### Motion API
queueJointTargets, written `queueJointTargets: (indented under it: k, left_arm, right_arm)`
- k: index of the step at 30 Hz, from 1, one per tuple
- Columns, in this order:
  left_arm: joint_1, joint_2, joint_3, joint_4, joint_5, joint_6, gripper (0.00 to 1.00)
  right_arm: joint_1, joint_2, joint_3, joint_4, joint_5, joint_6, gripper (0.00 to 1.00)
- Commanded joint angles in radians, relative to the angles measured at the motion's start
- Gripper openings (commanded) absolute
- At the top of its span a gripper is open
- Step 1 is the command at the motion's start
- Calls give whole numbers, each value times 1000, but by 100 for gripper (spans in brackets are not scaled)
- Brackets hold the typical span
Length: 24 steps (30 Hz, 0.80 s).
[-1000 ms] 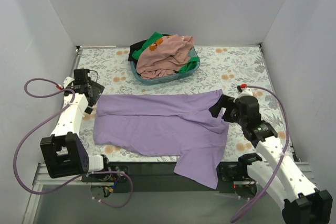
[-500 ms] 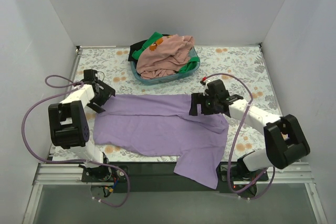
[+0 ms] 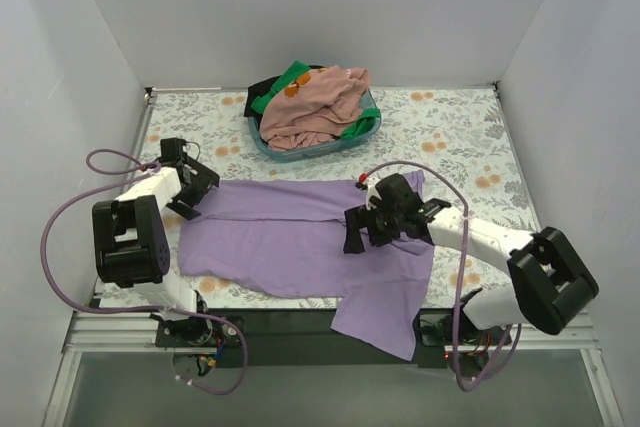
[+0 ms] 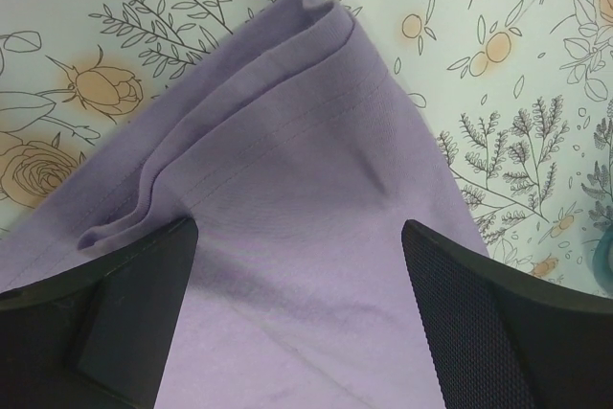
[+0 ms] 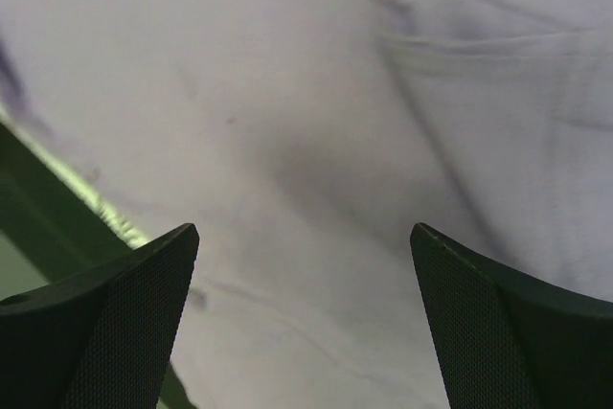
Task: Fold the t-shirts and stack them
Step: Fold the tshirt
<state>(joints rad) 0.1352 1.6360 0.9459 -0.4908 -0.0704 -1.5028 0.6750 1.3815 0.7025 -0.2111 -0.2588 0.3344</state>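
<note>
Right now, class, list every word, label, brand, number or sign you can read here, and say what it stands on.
No text can be read in any view.
Lavender t-shirt: plain, no print or label showing.
Tablecloth: flower pattern only.
Orange patch on the clothes in the basket: too small to tell whether it bears writing.

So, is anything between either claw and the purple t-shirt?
Nothing visible. The open left claw hangs directly over a folded corner of the purple t-shirt, and the open right claw hangs over its middle. The basket sits apart, farther back.
</note>
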Motion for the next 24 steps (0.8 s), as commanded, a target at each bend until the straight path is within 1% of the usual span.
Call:
queueJointTargets:
  k: [1,3,4,7,9,10,11,12,13,15,16,17,19,20,22,23,24]
  left_arm:
    - [4,-4,-39,-41,-71,4,89]
    - [3,-8,-45,-42,-77,4,89]
    - [4,-11,-47,-42,-80,4,89]
    - [3,-21,-53,-43,-80,9,89]
    - [4,-28,-53,-45,-83,10,89]
    - [4,-30,-53,-46,-86,6,89]
    - [4,-34,-55,-48,-88,4,89]
    - [4,-42,-61,-48,-92,4,89]
    - [3,-45,-64,-46,-95,1,89]
    - [4,-53,-68,-45,-95,1,89]
    - [4,-54,-70,-46,-95,1,89]
    - [3,-56,-70,-45,-94,3,89]
    - [4,-61,-70,-43,-92,3,89]
    - [3,-64,-71,-42,-91,6,89]
    - [3,-70,-75,-38,-86,4,89]
    - [4,-71,-76,-35,-83,4,89]
    - [4,-70,-76,-35,-80,4,89]
  right_arm:
    - [43,-131,-35,10,-100,0,98]
    - [43,-183,-58,9,-64,3,98]
    - [41,-226,-60,4,-9,3,98]
    - [26,-254,-40,-19,113,15,98]
    - [-24,-237,-14,-19,153,20,98]
    - [-50,-195,-3,-20,170,26,98]
    - [-107,-168,12,-24,165,38,98]
    - [-132,-141,24,-21,155,55,98]
    - [-150,-78,57,-20,153,58,97]
    - [-167,-17,92,-14,162,52,93]
    - [-169,43,132,-14,170,46,90]
    - [-167,71,147,-13,167,42,84]
    - [-169,137,179,-7,165,41,77]
    - [-169,152,198,-5,161,43,72]
    - [-169,181,201,21,121,49,68]
    - [-167,186,195,30,104,57,63]
    - [-167,194,192,50,78,60,62]
